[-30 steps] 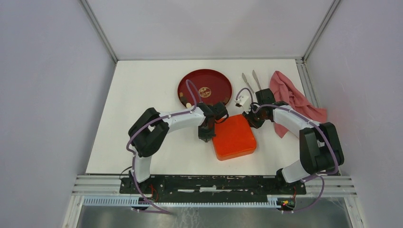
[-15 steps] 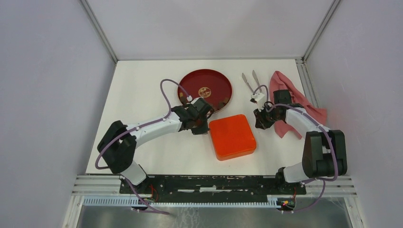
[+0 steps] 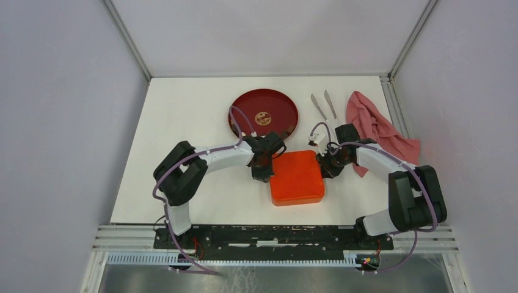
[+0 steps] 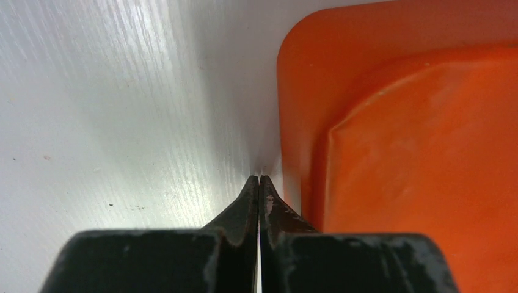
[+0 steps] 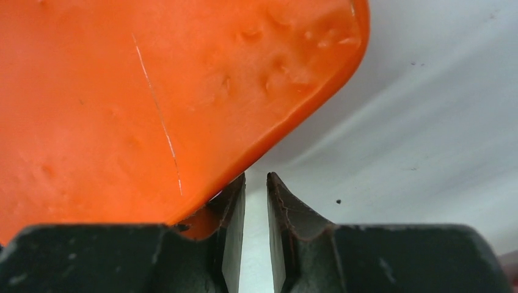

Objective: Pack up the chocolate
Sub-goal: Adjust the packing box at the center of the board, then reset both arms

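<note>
An orange box (image 3: 297,177) with its lid on lies flat mid-table. My left gripper (image 3: 263,174) is shut, empty, tips down on the table right against the box's left edge; the left wrist view shows the tips (image 4: 259,178) beside the orange rim (image 4: 293,122). At the box's far right corner sits my right gripper (image 3: 327,166), jaws a narrow gap apart with nothing between them (image 5: 256,183). Its left finger (image 5: 235,201) is tucked against the orange corner (image 5: 153,97). No chocolate shows in any view.
A red plate (image 3: 272,102) with a gold mark in its middle sits behind the box, its near rim hidden by my left wrist. Metal tweezers (image 3: 324,105) lie to its right. A pink cloth (image 3: 374,125) is heaped at the right edge.
Both grippers swung away from the box half a second ago and have come back to its left edge and far right corner. The box has turned slightly.
</note>
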Available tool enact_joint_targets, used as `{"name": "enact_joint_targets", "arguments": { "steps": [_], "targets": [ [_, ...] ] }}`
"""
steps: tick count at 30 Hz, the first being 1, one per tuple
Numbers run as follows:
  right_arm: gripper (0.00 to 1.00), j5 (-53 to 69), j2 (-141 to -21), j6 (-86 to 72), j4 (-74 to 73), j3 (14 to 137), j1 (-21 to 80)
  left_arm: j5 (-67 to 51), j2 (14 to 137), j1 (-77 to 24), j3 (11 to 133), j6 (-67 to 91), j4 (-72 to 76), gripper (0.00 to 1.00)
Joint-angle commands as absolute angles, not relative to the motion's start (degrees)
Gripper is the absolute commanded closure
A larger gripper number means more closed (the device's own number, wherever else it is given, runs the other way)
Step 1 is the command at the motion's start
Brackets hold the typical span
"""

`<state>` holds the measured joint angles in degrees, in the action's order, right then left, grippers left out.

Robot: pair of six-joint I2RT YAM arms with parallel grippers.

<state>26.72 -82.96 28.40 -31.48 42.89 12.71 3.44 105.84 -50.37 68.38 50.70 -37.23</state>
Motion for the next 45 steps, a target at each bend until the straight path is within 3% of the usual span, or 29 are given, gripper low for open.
{"name": "enact_joint_targets", "arguments": {
  "steps": [1, 6, 12, 15, 17, 20, 28, 32, 36, 39, 40, 43, 44, 45],
  "targets": [
    [0.73, 27.0, -80.7, 28.9, -29.4, 45.7, 13.5, 0.7, 105.2, -51.6, 74.4, 49.9, -26.6, 0.98],
    [0.7, 25.7, -72.4, 45.8, -37.3, 49.6, 4.9, 5.2, 97.7, -49.6, 70.1, 46.5, -30.5, 0.98],
    [0.71, 40.9, -67.6, 63.0, -57.8, 56.2, 8.3, 3.1, 83.4, -50.0, 62.9, 41.9, -25.5, 0.95],
    [0.74, 40.1, -66.2, 60.7, -59.2, 57.6, 12.4, -1.7, 79.5, -50.0, 60.0, 40.4, -19.0, 0.93],
    [0.75, 38.1, -64.5, 59.4, -58.8, 58.6, 13.3, -6.4, 79.4, -50.0, 58.8, 40.2, -13.6, 0.84],
    [0.75, 36.3, -63.5, 58.9, -58.9, 58.0, 14.9, -8.8, 83.3, -50.4, 60.2, 40.5, -11.1, 0.83],
    [0.77, 22.3, -65.7, 53.8, -44.3, 35.8, 20.1, -6.7, 92.2, -50.6, 57.9, 41.5, -10.6, 0.85],
    [0.75, 22.1, -66.3, 53.9, -46.9, 40.4, 20.1, -6.0, 90.0, -50.6, 58.0, 40.5, -10.9, 0.84],
    [0.69, 25.7, -65.5, 53.9, -52.7, 52.6, 20.0, -3.8, 84.4, -50.7, 61.6, 38.0, -13.1, 0.82],
    [0.54, 26.5, -63.8, 51.7, -53.9, 62.0, 19.4, -1.6, 77.1, -50.6, 62.9, 36.1, -13.6, 0.71],
    [0.44, 25.1, -62.5, 49.8, -52.7, 63.9, 19.0, -1.0, 74.4, -50.6, 62.7, 35.6, -13.3, 0.64],
    [0.03, 19.0, -57.5, 42.0, -43.2, 66.3, 16.7, 1.6, 65.5, -50.6, 61.7, 34.4, -12.4, 0.29],
    [0.02, 16.5, -55.9, 40.0, -39.2, 65.9, 16.2, 3.0, 62.8, -50.6, 61.6, 34.4, -12.6, 0.12],
    [0.02, 12.5, -54.0, 36.0, -35.2, 65.1, 16.1, 4.8, 60.3, -50.6, 61.8, 34.5, -12.9, 0.02]
  ]
}}
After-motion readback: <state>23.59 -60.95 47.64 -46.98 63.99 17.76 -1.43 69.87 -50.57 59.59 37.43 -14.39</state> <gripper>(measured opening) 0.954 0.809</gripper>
